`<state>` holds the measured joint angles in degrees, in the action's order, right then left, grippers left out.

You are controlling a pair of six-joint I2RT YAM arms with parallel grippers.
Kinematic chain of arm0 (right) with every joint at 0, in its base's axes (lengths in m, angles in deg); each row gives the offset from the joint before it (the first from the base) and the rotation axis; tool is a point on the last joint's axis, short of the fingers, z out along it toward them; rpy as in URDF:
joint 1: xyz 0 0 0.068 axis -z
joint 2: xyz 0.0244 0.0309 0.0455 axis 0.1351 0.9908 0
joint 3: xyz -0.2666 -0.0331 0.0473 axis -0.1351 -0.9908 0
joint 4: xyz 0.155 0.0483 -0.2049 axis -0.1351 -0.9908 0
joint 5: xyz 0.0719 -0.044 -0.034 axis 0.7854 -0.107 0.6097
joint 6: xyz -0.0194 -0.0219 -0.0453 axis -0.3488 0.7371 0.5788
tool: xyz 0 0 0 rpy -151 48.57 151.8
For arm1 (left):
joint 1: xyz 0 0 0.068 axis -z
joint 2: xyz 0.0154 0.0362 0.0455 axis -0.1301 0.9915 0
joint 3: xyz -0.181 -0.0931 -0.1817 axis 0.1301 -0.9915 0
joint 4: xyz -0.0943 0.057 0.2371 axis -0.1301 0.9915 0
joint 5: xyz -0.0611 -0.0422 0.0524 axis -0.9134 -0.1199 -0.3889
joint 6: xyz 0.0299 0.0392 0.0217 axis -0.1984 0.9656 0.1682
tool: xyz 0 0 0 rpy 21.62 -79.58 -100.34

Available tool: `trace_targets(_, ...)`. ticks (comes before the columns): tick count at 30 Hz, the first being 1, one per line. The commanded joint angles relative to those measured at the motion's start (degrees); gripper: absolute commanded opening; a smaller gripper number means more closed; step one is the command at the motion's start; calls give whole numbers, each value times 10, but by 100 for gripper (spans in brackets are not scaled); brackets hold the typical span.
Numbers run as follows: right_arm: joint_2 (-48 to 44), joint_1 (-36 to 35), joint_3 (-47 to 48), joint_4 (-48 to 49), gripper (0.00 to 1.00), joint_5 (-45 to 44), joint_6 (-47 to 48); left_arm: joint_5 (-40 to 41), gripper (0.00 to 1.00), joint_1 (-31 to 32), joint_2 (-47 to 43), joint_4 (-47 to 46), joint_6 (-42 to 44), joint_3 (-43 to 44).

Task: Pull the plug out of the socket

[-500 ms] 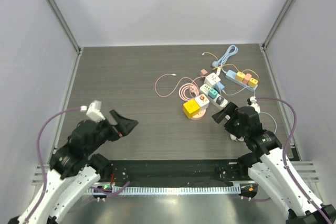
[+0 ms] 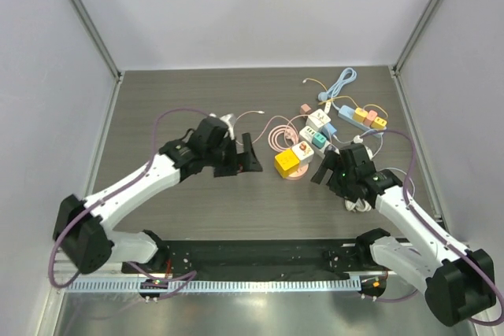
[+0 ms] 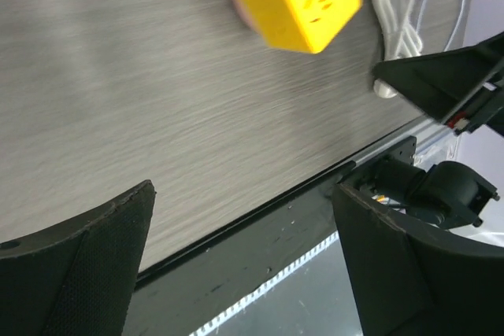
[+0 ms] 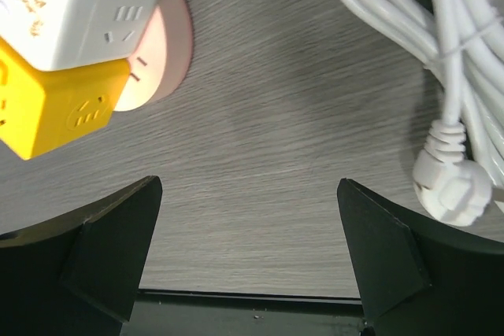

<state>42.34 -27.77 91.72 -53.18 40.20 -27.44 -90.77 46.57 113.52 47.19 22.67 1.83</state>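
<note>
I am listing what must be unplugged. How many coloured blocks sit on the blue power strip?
3, in a row along the blue power strip: orange block at its left, pink block in the middle, yellow block at the right end. None seems hidden.

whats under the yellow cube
A round pink socket base lies under the yellow cube, which shares it with a white adapter. The cube covers the spot where it plugs in, so no pins can be seen.

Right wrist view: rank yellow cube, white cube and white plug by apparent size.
1. white cube and yellow cube: look about alike. Both are cropped by the frame edge, so they are not ranked.
2. white plug: clearly smallest.
</note>
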Motion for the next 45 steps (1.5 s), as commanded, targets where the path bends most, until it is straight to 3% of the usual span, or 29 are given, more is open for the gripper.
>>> trace_targets(1,-12,2,9,57,100,44,44,-8,92,44,73,-45,40,92)
trace_targets(5,-61,2,-7,84,100,58,55,7,86,81,180,-41,127,192)
trace_targets(7,-89,2,-6,81,100,64,62,48,88,96,223,-33,200,227)
trace_targets(17,-165,2,-6,44,100,90,51,47,100,100,280,-113,428,219)
trace_targets(23,-172,2,-2,42,99,104,51,2,100,101,298,-194,478,195)
trace_targets(33,-188,2,-12,40,99,118,30,-1,98,106,388,-185,491,246)
trace_targets(36,-188,2,-20,41,99,118,25,21,93,110,397,-190,488,246)
trace_targets(38,-185,2,-31,42,99,115,23,46,84,115,400,-199,485,239)
trace_targets(39,-183,2,-35,43,99,113,22,55,78,117,401,-204,484,236)
trace_targets(40,-178,2,-44,47,99,111,21,63,64,119,400,-207,483,233)
trace_targets(41,-175,2,-48,50,99,108,19,70,58,119,400,-214,465,232)
trace_targets(45,-147,2,-65,78,99,112,16,81,38,119,382,-223,437,212)
